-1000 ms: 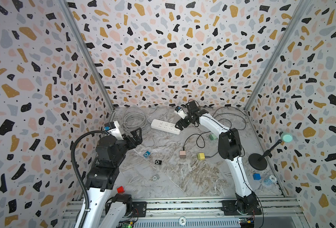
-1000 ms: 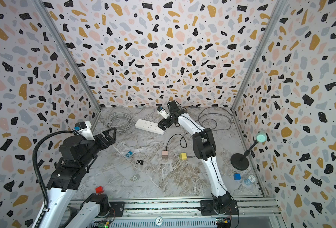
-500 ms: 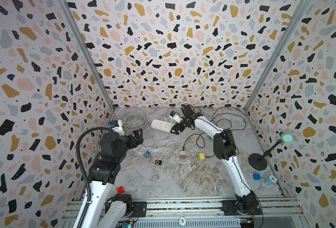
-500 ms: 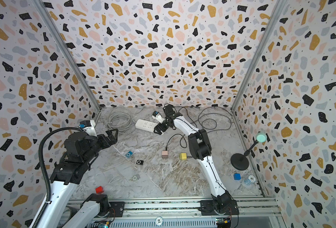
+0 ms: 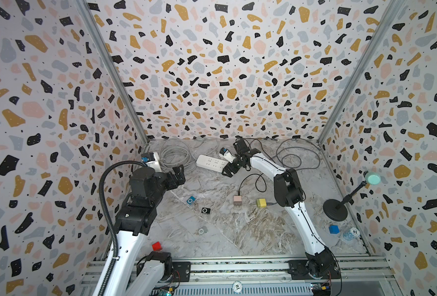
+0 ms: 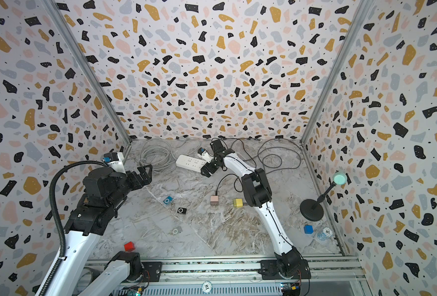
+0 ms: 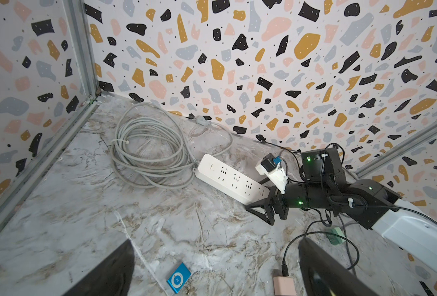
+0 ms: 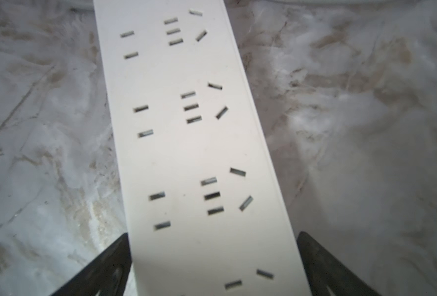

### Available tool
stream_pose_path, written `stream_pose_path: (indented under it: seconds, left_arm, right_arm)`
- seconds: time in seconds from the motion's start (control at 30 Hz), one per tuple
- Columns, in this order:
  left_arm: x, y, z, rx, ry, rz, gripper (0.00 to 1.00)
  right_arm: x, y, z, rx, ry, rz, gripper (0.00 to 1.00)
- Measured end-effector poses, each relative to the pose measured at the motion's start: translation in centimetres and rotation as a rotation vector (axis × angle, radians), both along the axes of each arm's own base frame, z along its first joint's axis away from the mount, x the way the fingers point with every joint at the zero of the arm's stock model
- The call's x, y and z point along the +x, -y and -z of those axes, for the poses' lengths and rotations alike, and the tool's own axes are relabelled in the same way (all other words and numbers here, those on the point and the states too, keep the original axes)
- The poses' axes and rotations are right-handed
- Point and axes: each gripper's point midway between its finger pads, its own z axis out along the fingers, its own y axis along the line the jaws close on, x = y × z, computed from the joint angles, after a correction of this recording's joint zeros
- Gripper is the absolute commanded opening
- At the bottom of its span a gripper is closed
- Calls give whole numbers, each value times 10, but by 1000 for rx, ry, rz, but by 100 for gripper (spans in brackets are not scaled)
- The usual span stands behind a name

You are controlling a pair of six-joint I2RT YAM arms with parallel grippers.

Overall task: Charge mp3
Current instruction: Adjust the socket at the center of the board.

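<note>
At the far side of the tabletop (image 5: 238, 238), the right hand (image 5: 229, 169) stands with its jaws wide, one on each side of the end of the white power strip (image 5: 210, 163); whether they touch it cannot be told. The left hand (image 5: 177, 175) hangs above the tabletop, also wide, and it holds nothing. Near it, on the tabletop, lies the blue mp3 (image 5: 191, 200), and just beside this a black mp3 (image 5: 205, 211). The pink charger (image 5: 237, 200) lies near them, apart from both.
</note>
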Motion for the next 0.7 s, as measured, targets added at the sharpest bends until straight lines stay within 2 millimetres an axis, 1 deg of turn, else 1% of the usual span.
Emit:
stream_pose_path:
  seconds: [0.1, 0.17, 0.23, 0.27, 0.33, 0.4, 0.47, 0.57, 0.6, 0.7]
  left_arm:
    - [3, -1, -5, 3, 14, -7, 100]
    - [5, -2, -9, 3, 24, -12, 100]
    - [9, -2, -15, 3, 40, -17, 100]
    - [12, -3, -18, 3, 48, -22, 100]
    - [18, -3, -24, 3, 68, -27, 100]
    - [24, -3, -30, 0, 89, -30, 100]
    - [30, -3, -31, -1, 100, -33, 100]
    - [40, -2, -29, -7, 98, -41, 100]
    - [43, -2, -27, -14, 97, -43, 100]
    - [52, -1, -18, -41, 86, -50, 100]
  right_arm:
    - [-4, -5, 0, -3, 10, -30, 71]
    - [-8, -10, 0, -6, 23, -52, 52]
    - [-10, -14, 0, -15, 36, -67, 37]
    - [-12, -15, 0, -21, 45, -75, 31]
    - [-18, -15, 0, -38, 60, -85, 26]
    - [-31, -13, -1, -65, 75, -105, 22]
    - [-56, -9, -1, -107, 85, -143, 20]
    - [-105, 2, -4, -173, 101, -219, 18]
    - [-124, 8, -7, -192, 117, -255, 17]
    - [-171, 33, -19, -239, 168, -335, 16]
